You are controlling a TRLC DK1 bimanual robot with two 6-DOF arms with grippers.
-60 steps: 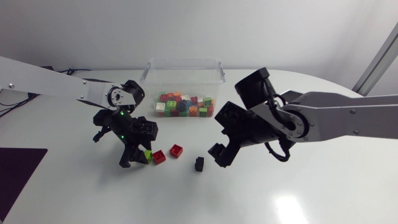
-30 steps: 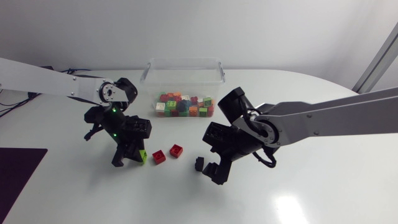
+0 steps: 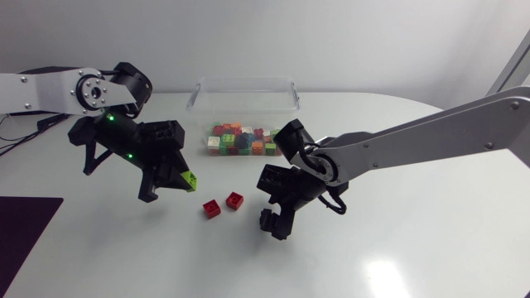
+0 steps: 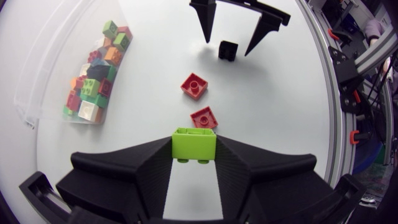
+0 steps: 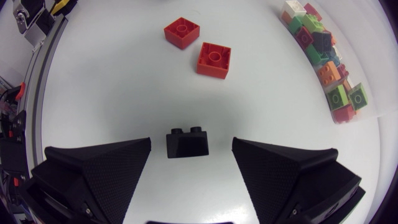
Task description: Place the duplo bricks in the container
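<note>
My left gripper is shut on a lime green brick, held above the table left of two red bricks. Its wrist view shows the green brick clamped between both fingers, with the red bricks ahead. My right gripper is open and low over the table. A small black brick lies between its fingers, with a gap on each side. The clear container stands at the back, holding several coloured bricks.
Ahead of the right gripper lie the red bricks, with the container's bricks further off to one side. In the left wrist view the right gripper straddles the black brick. A dark mat lies at the front left.
My left gripper shut on the green brick and lifted it up and to the left. My right gripper moved left and down until its fingers straddled the black brick.
</note>
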